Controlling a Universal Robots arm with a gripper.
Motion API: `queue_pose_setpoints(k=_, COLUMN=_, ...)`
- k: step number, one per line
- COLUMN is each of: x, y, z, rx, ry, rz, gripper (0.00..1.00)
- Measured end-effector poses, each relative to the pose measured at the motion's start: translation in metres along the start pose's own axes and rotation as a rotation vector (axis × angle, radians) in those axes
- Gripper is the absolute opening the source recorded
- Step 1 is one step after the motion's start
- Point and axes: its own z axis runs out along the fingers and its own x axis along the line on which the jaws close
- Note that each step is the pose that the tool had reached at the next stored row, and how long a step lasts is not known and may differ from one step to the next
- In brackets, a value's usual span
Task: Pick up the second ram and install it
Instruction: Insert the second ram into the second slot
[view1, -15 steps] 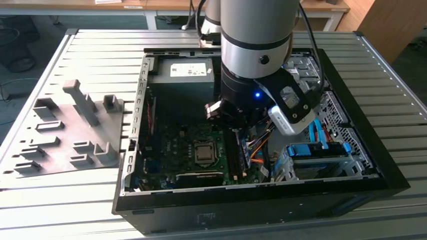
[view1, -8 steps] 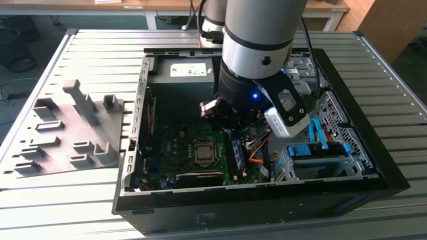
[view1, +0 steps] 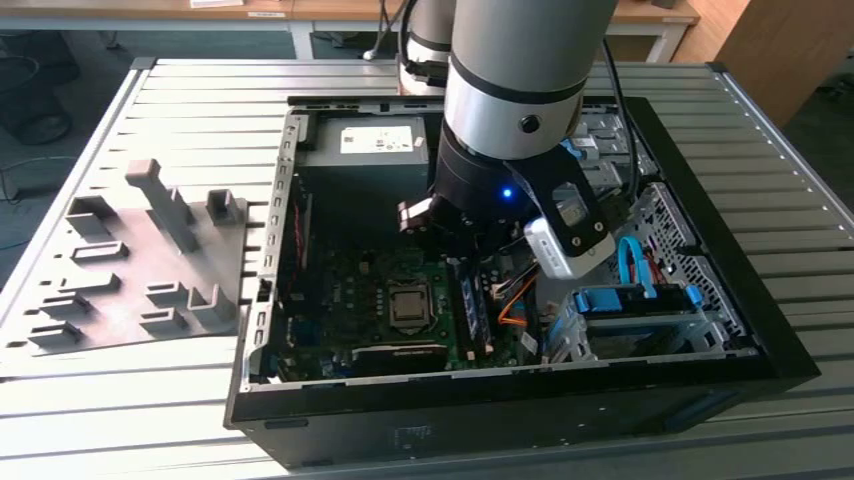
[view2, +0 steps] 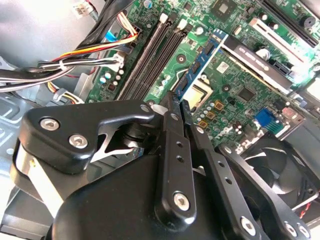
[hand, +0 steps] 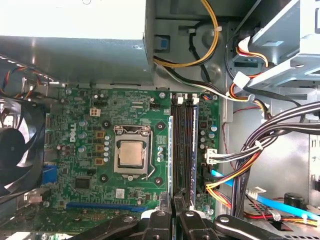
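Cannot follow the second ram (hand: 171, 155) past where the gripper (hand: 173, 201) clamps it in the first wrist view. Cannot see the whole fan (hand: 14, 145), cropped at the picture's edge. Cannot see the far corner of the motherboard (view1: 354, 290) behind the arm (view1: 514, 80) in the exterior view.

2 rams (hand: 171, 150) — 1 processor (hand: 132, 156), 1 fan (hand: 15, 145).

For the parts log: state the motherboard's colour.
The motherboard is green, clearest in the first wrist view.

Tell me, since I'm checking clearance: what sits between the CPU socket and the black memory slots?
In the first wrist view, the second ram, edge-on in the gripper, plus small capacitors.
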Motion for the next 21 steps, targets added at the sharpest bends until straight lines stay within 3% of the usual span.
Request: queue_pose_setpoints(k=21, x=-0.0011, y=-0.0004, z=0.0081, rx=-0.0004, ry=0.0, rz=0.0, gripper=0.14)
